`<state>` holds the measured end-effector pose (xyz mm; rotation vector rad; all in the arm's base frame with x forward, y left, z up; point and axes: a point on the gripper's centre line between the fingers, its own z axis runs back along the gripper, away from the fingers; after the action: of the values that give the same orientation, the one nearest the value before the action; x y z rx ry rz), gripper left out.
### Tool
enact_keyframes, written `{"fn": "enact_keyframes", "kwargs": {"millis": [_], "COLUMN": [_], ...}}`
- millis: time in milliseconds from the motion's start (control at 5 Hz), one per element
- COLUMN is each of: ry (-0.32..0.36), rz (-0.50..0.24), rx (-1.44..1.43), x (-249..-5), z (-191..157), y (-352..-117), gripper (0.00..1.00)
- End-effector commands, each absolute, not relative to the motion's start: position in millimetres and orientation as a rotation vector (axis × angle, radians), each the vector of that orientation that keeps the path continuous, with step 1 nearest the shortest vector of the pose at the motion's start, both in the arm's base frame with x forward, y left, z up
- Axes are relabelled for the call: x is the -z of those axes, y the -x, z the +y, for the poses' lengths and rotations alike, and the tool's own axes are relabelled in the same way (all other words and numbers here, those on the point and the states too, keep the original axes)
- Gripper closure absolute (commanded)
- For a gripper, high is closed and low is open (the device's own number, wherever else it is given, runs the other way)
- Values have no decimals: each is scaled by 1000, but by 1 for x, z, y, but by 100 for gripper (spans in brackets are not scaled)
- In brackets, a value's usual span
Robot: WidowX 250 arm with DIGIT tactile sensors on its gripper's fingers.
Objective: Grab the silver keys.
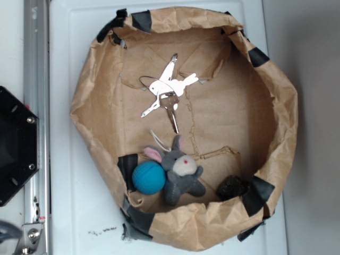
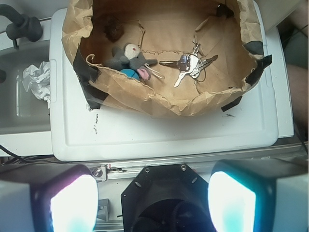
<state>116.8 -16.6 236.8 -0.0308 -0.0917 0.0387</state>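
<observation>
The silver keys point(image 1: 168, 91) lie fanned out on a thin ring on the floor of a brown paper-lined bin point(image 1: 276, 127), toward its upper middle. In the wrist view the keys point(image 2: 189, 65) sit at the right side of the bin's floor. My gripper point(image 2: 152, 203) is open and empty, high above the black robot base and well short of the bin. Its two pale fingers point(image 2: 72, 203) frame the bottom of the wrist view. The gripper does not show in the exterior view.
A grey plush bunny point(image 1: 180, 171), a blue ball point(image 1: 148, 177) and a dark lump point(image 1: 231, 187) lie at the bin's lower side. The bin stands on a white lid point(image 2: 159, 135). The black robot base point(image 1: 13, 146) and a metal rail point(image 1: 36, 106) are at left. Crumpled paper point(image 2: 36, 79) lies in a side tub.
</observation>
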Motion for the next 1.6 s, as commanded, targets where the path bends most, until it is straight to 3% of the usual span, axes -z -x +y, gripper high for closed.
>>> {"fn": "enact_keyframes", "kwargs": {"millis": [0,200,400,600,800,1000,1200,1400], "ry": [31,-5,-54,-76,-63,-24,38,19], "rz": [-92,-124,-103,-171,-208,-196,-128,-116], "rx": [-39,-71,92,322,479,523,455,434], "x": [-237,-229,-211,-200,-188,-175,-173,-160], "z": [-17,0,0,0,-2,-2,9,17], "y": [-117,-163,-181,-185,-194,-221,-247,-260], "gripper": [0,0,0,0,0,0,0,0]}}
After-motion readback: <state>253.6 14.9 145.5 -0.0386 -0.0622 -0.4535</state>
